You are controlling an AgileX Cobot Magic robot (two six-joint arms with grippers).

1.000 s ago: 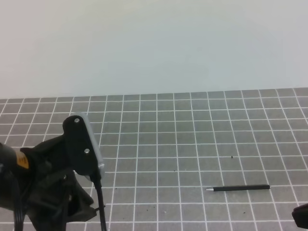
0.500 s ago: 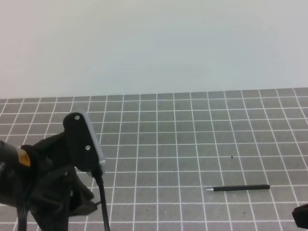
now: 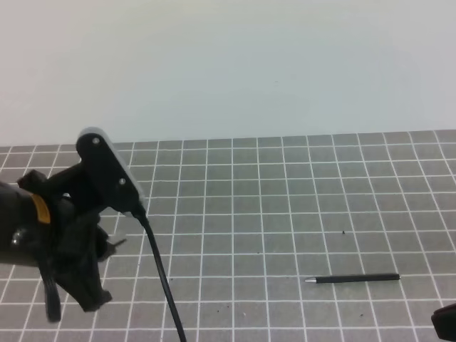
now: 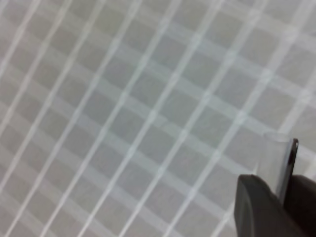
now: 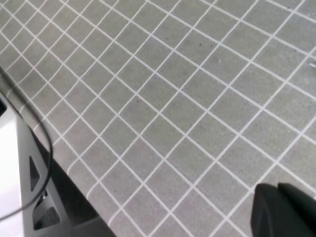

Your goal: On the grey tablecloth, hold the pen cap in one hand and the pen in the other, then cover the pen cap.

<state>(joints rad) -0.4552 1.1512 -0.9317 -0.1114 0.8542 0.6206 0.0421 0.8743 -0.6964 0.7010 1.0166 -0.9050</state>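
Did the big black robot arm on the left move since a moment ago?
Yes. The black left arm rose and shifted left, away from the thin black pen, which lies on the grey grid tablecloth.

The left arm (image 3: 50, 235) is matte black with a small orange-yellow marking near its wrist. A grey-edged black camera plate (image 3: 107, 174) carries two small screws. A black cable (image 3: 162, 278) trails from it toward the near edge.
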